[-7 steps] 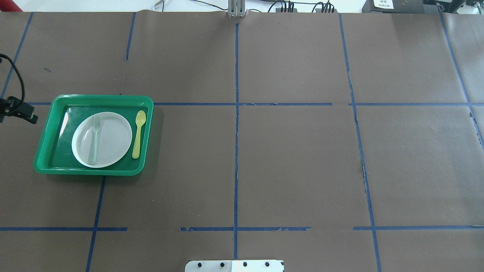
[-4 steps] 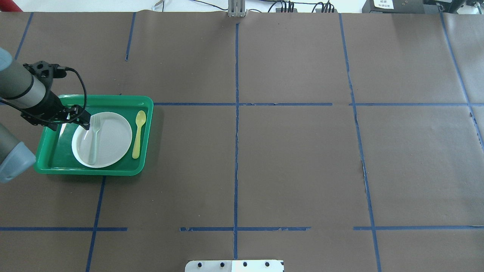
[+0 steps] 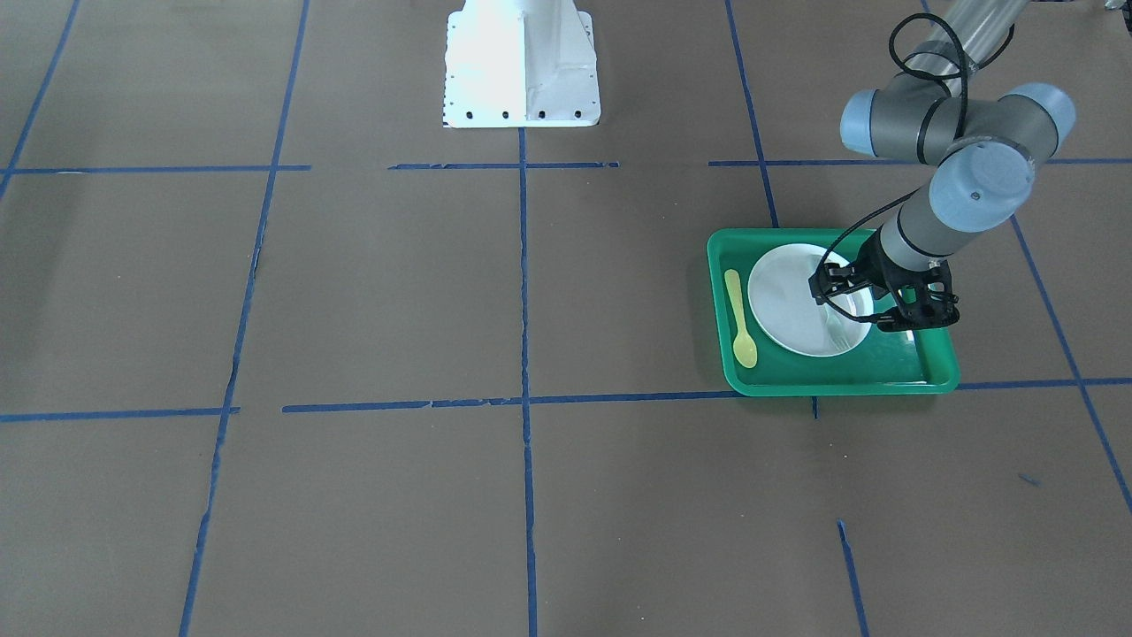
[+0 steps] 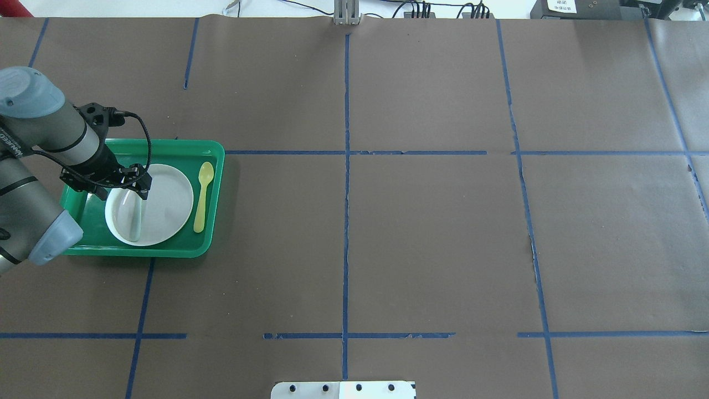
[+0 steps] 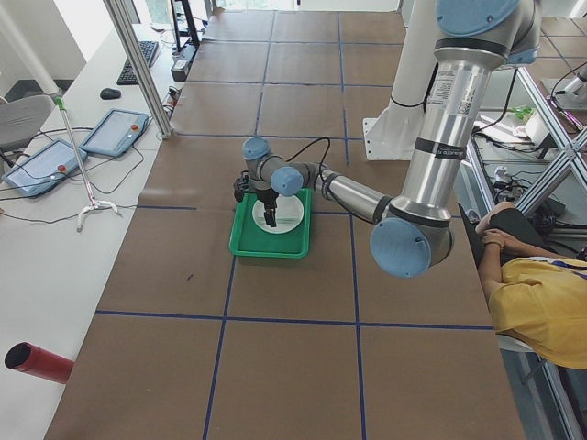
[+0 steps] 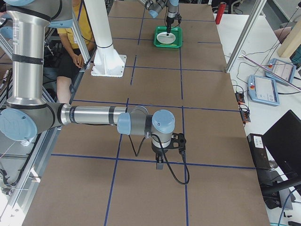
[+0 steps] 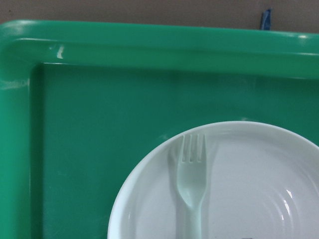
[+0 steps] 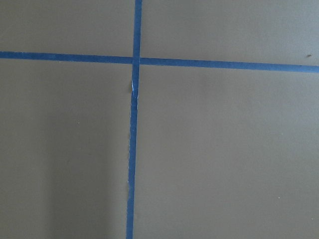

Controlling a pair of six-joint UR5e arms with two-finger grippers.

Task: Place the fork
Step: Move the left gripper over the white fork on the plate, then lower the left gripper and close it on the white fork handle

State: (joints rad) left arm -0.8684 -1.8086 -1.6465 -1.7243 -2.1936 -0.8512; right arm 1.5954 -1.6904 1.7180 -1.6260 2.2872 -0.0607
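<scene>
The pale mint fork (image 4: 135, 220) lies on the white plate (image 4: 166, 205) inside the green tray (image 4: 166, 146), tines toward the far side. The left wrist view shows its tines and neck (image 7: 192, 172) on the plate (image 7: 249, 164). My left gripper (image 4: 124, 187) hovers over the fork's head, open and holding nothing; in the front view the gripper (image 3: 853, 305) hangs over the plate's edge. My right gripper (image 6: 160, 165) shows only in the exterior right view, above bare table; I cannot tell whether it is open or shut.
A yellow spoon (image 4: 202, 197) lies in the tray right of the plate. The robot's base plate (image 4: 343, 389) sits at the near edge. Brown paper with blue tape lines covers the table. A seated person (image 5: 541, 293) is beside the table.
My left arm has come in from the left edge and moved right over the tray, so its gripper now hangs above the fork's tines. The fork, plate and spoon have not moved.
</scene>
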